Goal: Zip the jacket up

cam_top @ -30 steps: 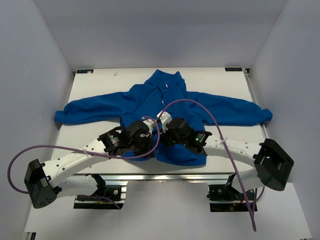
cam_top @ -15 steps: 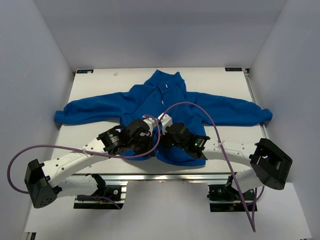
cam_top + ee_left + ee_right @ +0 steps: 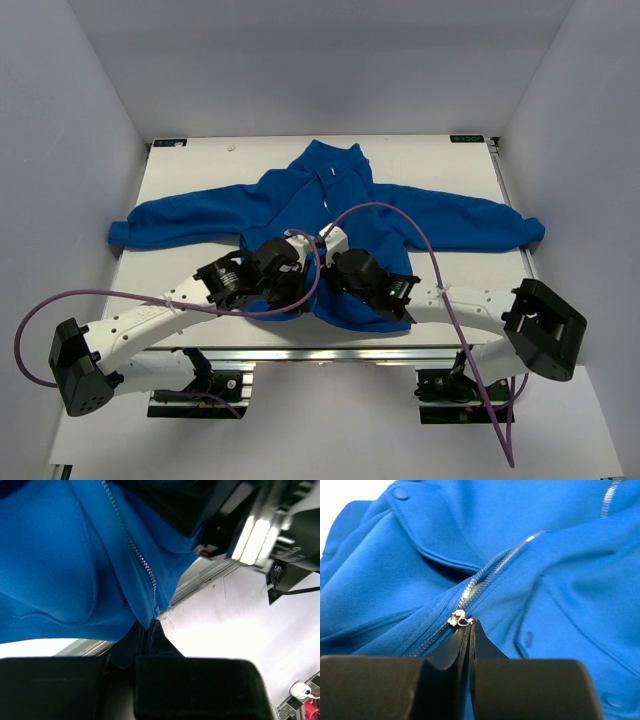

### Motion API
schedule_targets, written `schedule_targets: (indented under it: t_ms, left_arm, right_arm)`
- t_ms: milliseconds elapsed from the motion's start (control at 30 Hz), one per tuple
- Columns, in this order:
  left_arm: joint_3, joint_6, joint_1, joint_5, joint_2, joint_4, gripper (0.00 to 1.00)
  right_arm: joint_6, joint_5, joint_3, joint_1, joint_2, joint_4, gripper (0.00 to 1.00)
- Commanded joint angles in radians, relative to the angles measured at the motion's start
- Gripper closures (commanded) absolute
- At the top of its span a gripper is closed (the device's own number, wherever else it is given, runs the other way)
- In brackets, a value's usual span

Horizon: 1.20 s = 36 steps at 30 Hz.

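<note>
The blue jacket [image 3: 290, 195] lies spread flat on the table, collar at the far side and sleeves out to both sides. Both arms meet over its lower front. In the left wrist view my left gripper [image 3: 150, 625] is shut on the bottom hem [image 3: 142, 611] at the lower end of the zipper teeth [image 3: 135, 552], lifting it off the table edge. In the right wrist view my right gripper [image 3: 470, 625] is shut on the pull of the silver zipper slider [image 3: 458, 617], low on the zipper line [image 3: 495, 565]. In the top view both sets of fingertips are hidden under the wrists.
The white table [image 3: 430, 160] is boxed in by grey walls at left, right and back. Its metal front rail [image 3: 200, 580] runs just below the hem. Purple cables [image 3: 400, 215] loop over the jacket's right side. The right arm's wrist [image 3: 260, 530] hangs close beside the left gripper.
My right gripper has gone from partly open to shut, closing on the zipper pull, and its arm has shifted slightly. The left gripper has held the hem without moving.
</note>
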Motion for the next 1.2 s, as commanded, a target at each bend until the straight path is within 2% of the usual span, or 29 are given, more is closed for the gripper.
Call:
schedule_targets:
  t_ms: [0, 67, 233, 433, 533, 667, 767, 800, 833, 900, 933, 967, 1067, 1133, 1167]
  left_arm:
    - [0.011, -0.012, -0.003, 0.034, -0.015, -0.011, 1.0]
    - [0.004, -0.015, -0.003, 0.049, -0.015, -0.006, 1.0]
    - [-0.039, -0.029, -0.004, 0.095, -0.021, 0.0, 1.0]
    - [-0.12, -0.086, -0.004, 0.135, -0.023, -0.003, 1.0]
    - [-0.165, -0.104, -0.004, 0.154, -0.032, 0.015, 1.0]
    - [-0.2, -0.113, -0.003, 0.177, -0.025, 0.053, 1.0]
    - [-0.217, -0.11, -0.003, 0.19, -0.006, 0.075, 1.0]
    - [-0.222, -0.112, -0.003, 0.199, 0.009, 0.086, 1.0]
    - [-0.228, -0.116, -0.003, 0.209, 0.012, 0.096, 1.0]
    - [-0.271, -0.136, -0.003, 0.253, 0.012, 0.145, 1.0]
    - [-0.285, -0.143, -0.003, 0.267, 0.012, 0.159, 1.0]
    - [-0.308, -0.146, -0.003, 0.291, 0.011, 0.173, 1.0]
    - [-0.326, -0.156, -0.003, 0.311, 0.008, 0.19, 1.0]
    - [-0.332, -0.156, -0.003, 0.308, 0.011, 0.172, 1.0]
    - [-0.331, -0.156, -0.003, 0.307, 0.012, 0.165, 1.0]
  right_arm:
    - [-0.048, 0.165, 0.033, 0.004, -0.038, -0.007, 1.0]
    - [-0.087, 0.252, 0.078, 0.004, -0.011, -0.042, 1.0]
    - [-0.14, 0.309, 0.191, -0.052, 0.089, -0.14, 1.0]
    - [-0.213, 0.226, 0.377, -0.217, 0.221, -0.154, 1.0]
    - [-0.247, 0.165, 0.519, -0.321, 0.36, -0.183, 1.0]
    - [-0.334, 0.143, 0.749, -0.435, 0.543, -0.203, 1.0]
    - [-0.362, 0.12, 1.024, -0.498, 0.724, -0.247, 1.0]
    - [-0.362, 0.107, 1.193, -0.513, 0.776, -0.312, 1.0]
    - [-0.356, 0.094, 1.274, -0.527, 0.869, -0.327, 1.0]
    - [-0.348, 0.065, 1.423, -0.567, 0.954, -0.341, 1.0]
    - [-0.338, 0.059, 1.522, -0.576, 1.017, -0.326, 1.0]
    - [-0.329, 0.059, 1.55, -0.595, 1.037, -0.3, 1.0]
    - [-0.293, 0.007, 1.54, -0.628, 1.071, -0.122, 1.0]
    - [-0.272, 0.005, 1.569, -0.642, 1.115, -0.073, 1.0]
    - [-0.25, 0.007, 1.634, -0.654, 1.134, -0.068, 1.0]
